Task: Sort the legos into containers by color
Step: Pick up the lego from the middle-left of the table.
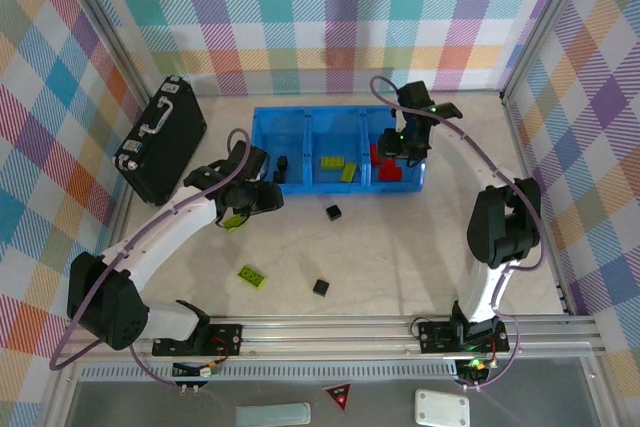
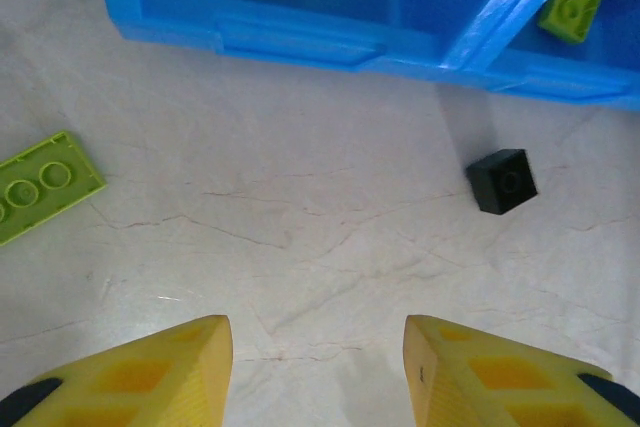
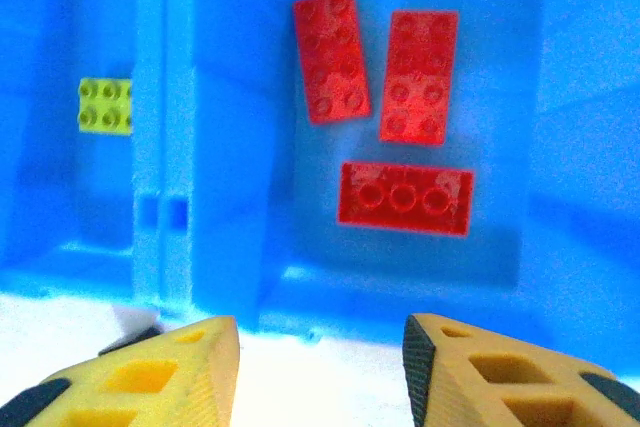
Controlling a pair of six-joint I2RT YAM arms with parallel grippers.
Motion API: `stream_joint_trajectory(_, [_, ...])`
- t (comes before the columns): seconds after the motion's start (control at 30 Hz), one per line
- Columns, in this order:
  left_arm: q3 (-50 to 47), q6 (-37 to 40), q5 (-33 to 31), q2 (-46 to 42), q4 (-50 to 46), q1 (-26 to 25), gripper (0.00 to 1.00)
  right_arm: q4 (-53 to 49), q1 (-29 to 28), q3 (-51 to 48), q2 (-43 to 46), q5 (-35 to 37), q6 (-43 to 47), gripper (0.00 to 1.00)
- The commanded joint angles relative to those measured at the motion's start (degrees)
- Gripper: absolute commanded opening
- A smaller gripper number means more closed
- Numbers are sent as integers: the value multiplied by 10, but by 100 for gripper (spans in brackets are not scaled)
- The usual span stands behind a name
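Note:
The blue tray (image 1: 300, 119) has three compartments in a row: black legos (image 1: 281, 167) on the left, lime-green ones (image 1: 348, 171) in the middle, red ones (image 1: 388, 165) on the right. My left gripper (image 2: 318, 367) stands open and empty over the table, just in front of the tray's left end (image 2: 300, 32). A loose black cube (image 2: 502, 181) lies ahead to its right and a lime-green brick (image 2: 40, 187) to its left. My right gripper (image 3: 320, 367) is open and empty above the right compartment, where three red bricks (image 3: 405, 197) lie flat.
A black briefcase (image 1: 160, 137) stands at the left of the tray. On the table lie another black cube (image 1: 321, 287) and a green brick (image 1: 252, 275) nearer the arms' bases. Checked walls close the table in on three sides.

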State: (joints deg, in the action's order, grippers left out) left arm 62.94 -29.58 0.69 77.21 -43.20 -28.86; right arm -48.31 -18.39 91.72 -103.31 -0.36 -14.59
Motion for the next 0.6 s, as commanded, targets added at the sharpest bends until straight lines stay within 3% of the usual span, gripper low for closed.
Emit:
stream_joint_trajectory(0.0, [-15, 16, -12, 9, 3, -6, 48, -6, -14, -38, 50, -25, -29, 49])
stream_joint_trajectory(0.57, [-78, 18, -33, 14, 6, -6, 48, 36, -93, -189, 224, -68, -100, 49])
